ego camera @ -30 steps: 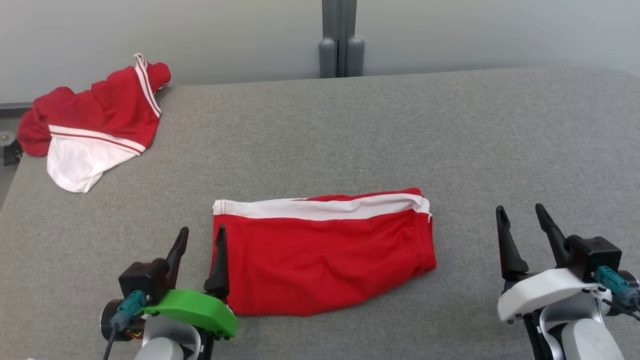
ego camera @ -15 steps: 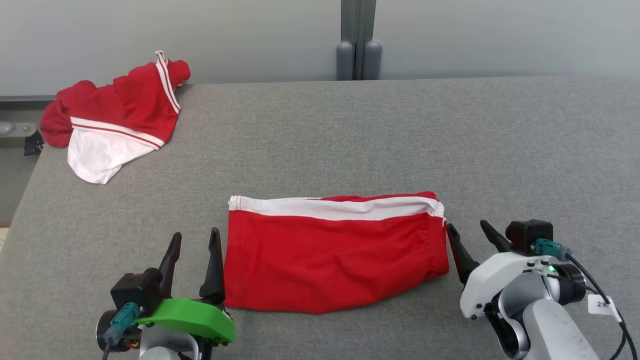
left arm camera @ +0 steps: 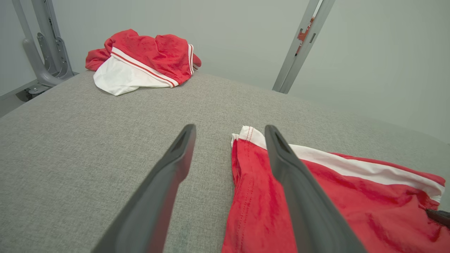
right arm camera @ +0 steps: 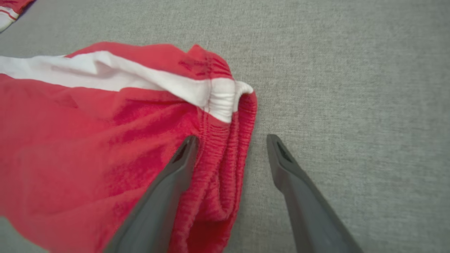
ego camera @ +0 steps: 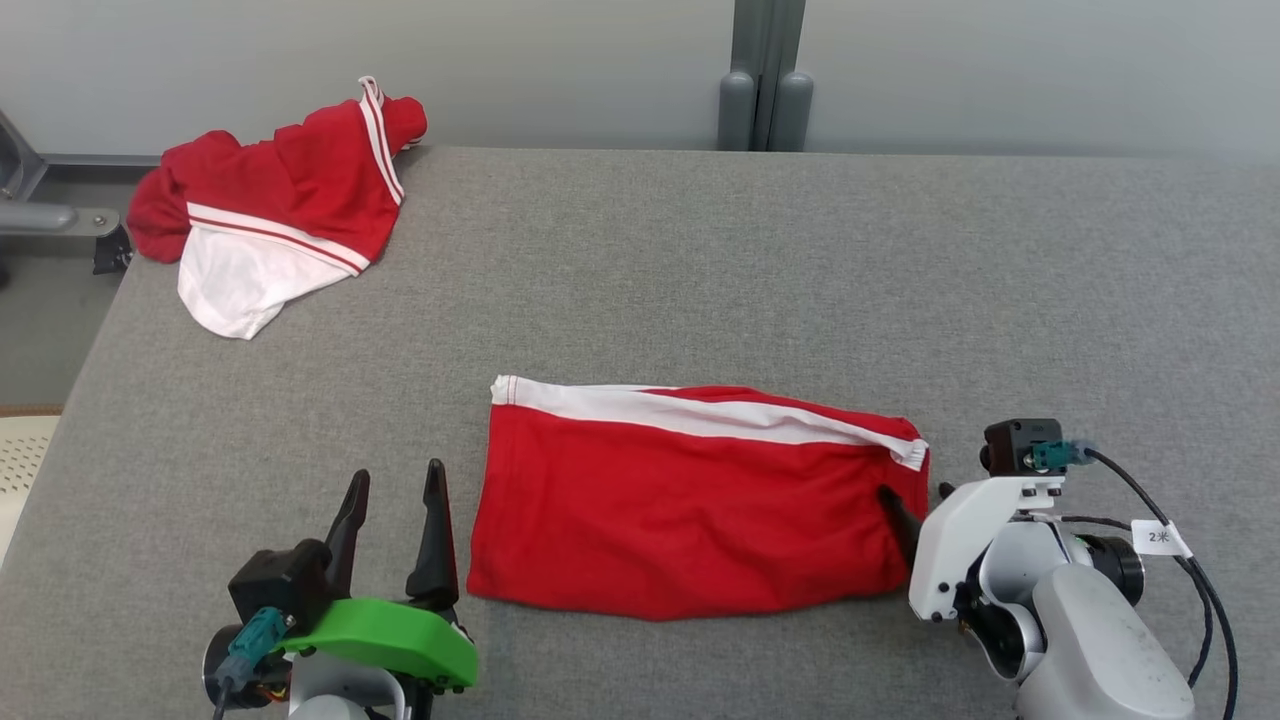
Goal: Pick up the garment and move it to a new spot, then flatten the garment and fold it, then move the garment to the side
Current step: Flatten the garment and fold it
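The garment (ego camera: pixel 690 500) is a folded pair of red shorts with a white stripe, lying flat near the table's front. My left gripper (ego camera: pixel 397 478) stands open just off its left edge. In the left wrist view that gripper (left arm camera: pixel 229 130) has one finger over bare table and the other over the garment (left arm camera: pixel 334 196) hem. My right gripper (ego camera: pixel 915 495) is open at the garment's right end. In the right wrist view its fingers (right arm camera: pixel 232 140) straddle the bunched waistband of the garment (right arm camera: pixel 88 140), one on the cloth, one over the table.
A second, crumpled red and white garment (ego camera: pixel 280 210) lies at the far left corner of the grey fabric table (ego camera: pixel 800 260). A grey post (ego camera: pixel 765 75) stands behind the far edge. A metal frame (ego camera: pixel 40 215) sits past the left edge.
The head camera has shifted. My right gripper has swung left from open table to the garment's right end, straddling the waistband. The left gripper has stayed about where it was.
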Robot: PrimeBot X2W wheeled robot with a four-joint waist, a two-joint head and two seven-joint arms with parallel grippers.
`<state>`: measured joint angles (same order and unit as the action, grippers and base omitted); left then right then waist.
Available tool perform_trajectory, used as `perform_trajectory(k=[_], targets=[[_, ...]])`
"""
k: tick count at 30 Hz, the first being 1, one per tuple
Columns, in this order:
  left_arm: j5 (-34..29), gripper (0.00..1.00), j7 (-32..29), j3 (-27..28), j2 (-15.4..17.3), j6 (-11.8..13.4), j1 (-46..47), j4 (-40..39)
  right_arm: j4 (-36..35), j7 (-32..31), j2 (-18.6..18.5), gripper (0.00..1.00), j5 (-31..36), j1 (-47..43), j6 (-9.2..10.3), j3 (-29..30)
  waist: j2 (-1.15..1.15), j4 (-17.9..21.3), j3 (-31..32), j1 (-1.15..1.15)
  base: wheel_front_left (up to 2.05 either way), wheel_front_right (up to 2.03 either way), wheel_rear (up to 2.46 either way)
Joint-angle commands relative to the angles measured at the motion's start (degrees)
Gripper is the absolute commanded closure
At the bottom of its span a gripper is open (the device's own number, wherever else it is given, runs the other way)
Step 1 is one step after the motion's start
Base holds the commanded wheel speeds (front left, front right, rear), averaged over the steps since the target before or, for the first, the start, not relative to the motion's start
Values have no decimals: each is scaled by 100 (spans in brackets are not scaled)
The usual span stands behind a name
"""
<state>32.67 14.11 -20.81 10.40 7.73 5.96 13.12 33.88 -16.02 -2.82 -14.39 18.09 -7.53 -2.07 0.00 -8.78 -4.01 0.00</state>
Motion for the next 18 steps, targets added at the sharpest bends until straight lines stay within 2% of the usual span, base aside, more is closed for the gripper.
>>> perform_trajectory(k=[1, 3, 5, 7, 12, 18], targets=[[32, 0, 17, -9, 6, -13, 21, 13, 84, -80, -13, 8, -114, 83, 9, -34, 0, -3, -9, 0, 0, 0, 0], [31, 0, 21, -15, 9, -16, 40, 24, 170, -167, -13, 51, -255, 151, 9, -103, 0, 5, -21, 0, 0, 0, 0], [36, 0, 19, -27, 14, -33, 69, 36, 248, -199, -13, 70, -350, 223, 9, -155, 0, 17, -40, 0, 0, 0, 0], [35, 0, 13, -36, 19, -37, 102, 42, 320, -200, -13, 100, -444, 294, 9, -178, 0, 30, -67, 0, 0, 0, 0], [11, 0, -1, -64, 50, -37, 163, 31, 449, -202, -36, 100, -636, 478, 9, -91, 0, 72, -124, 0, 0, 0, 0], [0, 0, -15, -106, 48, -7, 144, 32, 321, -303, -479, 100, -815, 401, 9, 281, 0, 126, -99, 0, 0, 0, 0]])
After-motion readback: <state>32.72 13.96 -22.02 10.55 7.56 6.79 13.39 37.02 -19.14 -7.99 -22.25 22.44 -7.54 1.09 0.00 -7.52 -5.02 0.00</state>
